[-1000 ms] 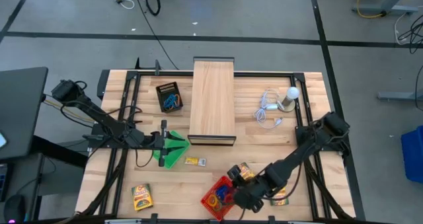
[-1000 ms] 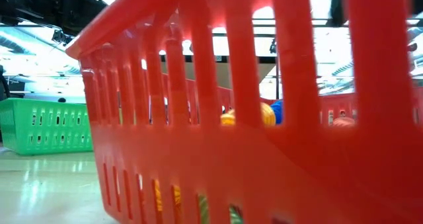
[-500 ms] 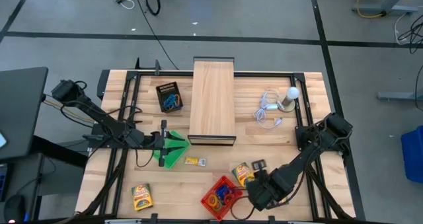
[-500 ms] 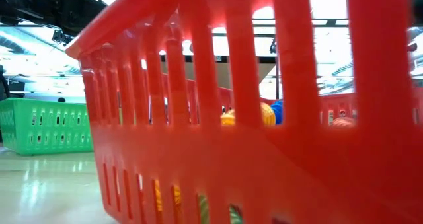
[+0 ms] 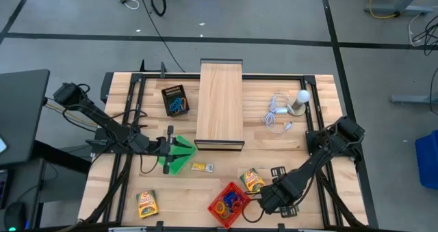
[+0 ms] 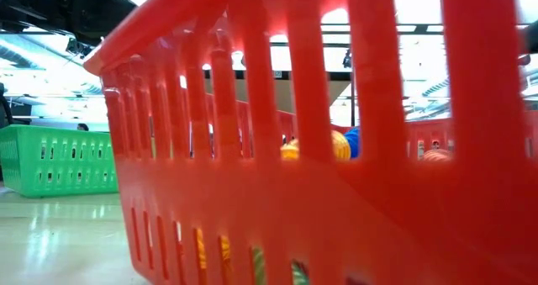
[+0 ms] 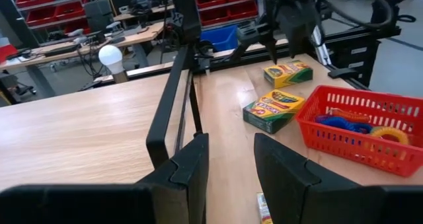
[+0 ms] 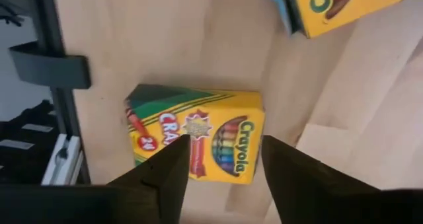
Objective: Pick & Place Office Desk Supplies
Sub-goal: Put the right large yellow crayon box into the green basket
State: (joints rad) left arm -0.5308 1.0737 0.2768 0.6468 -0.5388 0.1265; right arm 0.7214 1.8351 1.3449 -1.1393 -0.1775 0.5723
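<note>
The right gripper (image 5: 279, 198) hangs over the table's near right area, fingers apart and empty, directly above 1 crayon box (image 8: 195, 143) lying flat on the wood. A second crayon box (image 5: 252, 180) lies just left of it, beside the red basket (image 5: 217, 213) holding coloured loops (image 5: 228, 202). A third crayon box (image 5: 146, 203) sits at the near left. The left gripper (image 5: 166, 146) waits at the green basket (image 5: 179, 157), fingers (image 7: 192, 166) apart, nothing between them.

Overhead, table-level, two wrist views
</note>
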